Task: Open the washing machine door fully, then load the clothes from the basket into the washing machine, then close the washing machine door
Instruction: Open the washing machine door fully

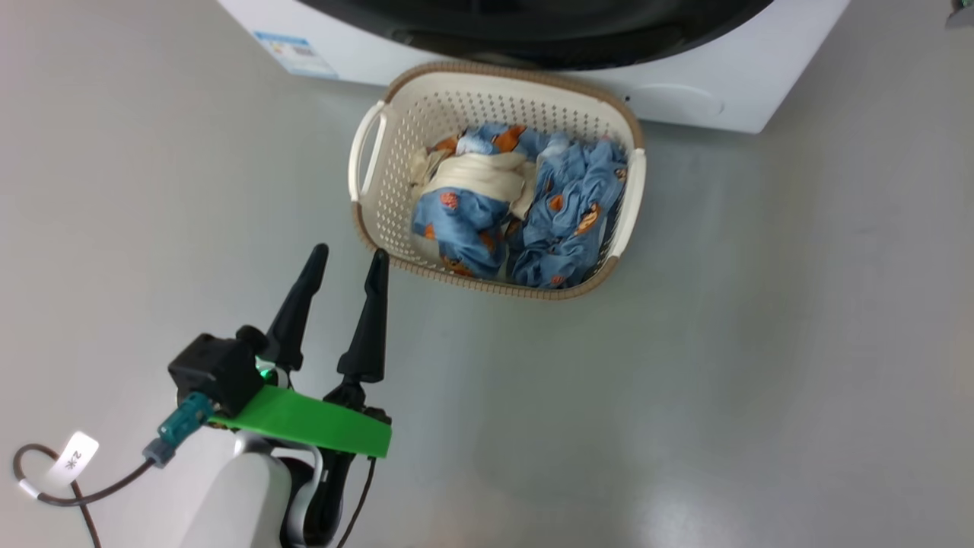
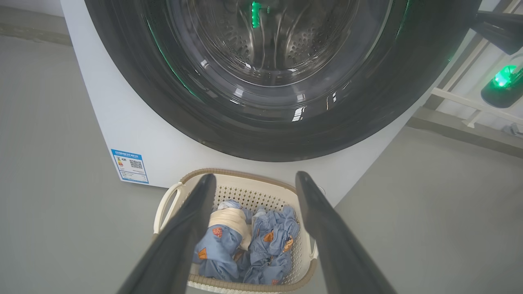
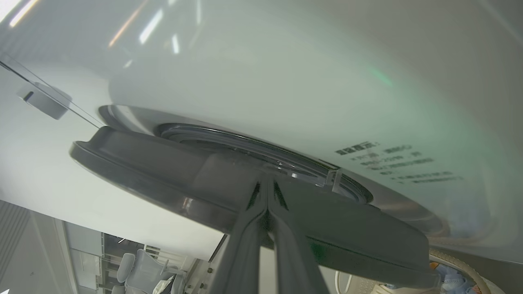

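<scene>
The cream basket [image 1: 487,99] stands on the floor against the white washing machine [image 1: 685,84], full of blue printed clothes [image 1: 563,205] with a beige cloth [image 1: 487,171] on top. My left gripper [image 1: 350,251] hovers open just left of and short of the basket; between its spread fingers the left wrist view shows the basket [image 2: 245,192] and clothes [image 2: 265,241]. Above them is the washing machine door [image 2: 269,122], black-rimmed with a glass centre. My right gripper [image 3: 267,179] is shut, its tips against the door's dark rim [image 3: 163,163]. I cannot tell whether the door is latched.
A blue label sticker [image 1: 297,53] marks the machine's lower left corner. Grey floor [image 1: 761,342] stretches wide to the right of and in front of the basket. Office chairs [image 3: 135,265] show far behind the door in the right wrist view.
</scene>
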Robot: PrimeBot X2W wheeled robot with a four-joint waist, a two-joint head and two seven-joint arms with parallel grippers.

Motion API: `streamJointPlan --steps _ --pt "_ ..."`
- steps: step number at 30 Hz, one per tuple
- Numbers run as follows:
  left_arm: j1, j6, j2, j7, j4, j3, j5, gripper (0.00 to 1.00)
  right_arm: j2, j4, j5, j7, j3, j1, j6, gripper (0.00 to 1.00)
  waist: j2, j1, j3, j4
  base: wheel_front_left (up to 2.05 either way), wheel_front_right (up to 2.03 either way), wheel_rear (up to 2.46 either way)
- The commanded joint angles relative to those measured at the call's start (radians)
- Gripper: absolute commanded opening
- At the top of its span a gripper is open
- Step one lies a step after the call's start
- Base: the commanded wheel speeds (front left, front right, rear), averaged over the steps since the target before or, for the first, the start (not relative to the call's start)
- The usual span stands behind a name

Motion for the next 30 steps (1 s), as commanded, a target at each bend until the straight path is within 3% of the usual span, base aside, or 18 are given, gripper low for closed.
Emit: streamJointPlan --steps 1,15,30 --pt "-0.017 -0.002 0.019 -0.006 -0.029 0.026 -0.008 1.0 0.012 -0.016 -0.019 0.01 0.008 -0.025 0.002 0.0 0.0 0.0 0.029 0.019 0.0 0.0 0.0" --pt "-0.04 -0.002 0.019 -0.006 -0.028 0.013 -0.029 1.0 0.037 -0.013 -0.051 0.019 0.037 -0.08 0.002 0.0 0.0 0.0 0.056 0.037 0.0 0.0 0.0" --pt "-0.017 -0.002 0.019 -0.006 -0.011 0.029 -0.003 1.0 0.067 -0.058 -0.043 0.084 0.102 0.056 0.002 0.0 0.0 0.0 -0.018 -0.004 0.0 0.0 0.0"
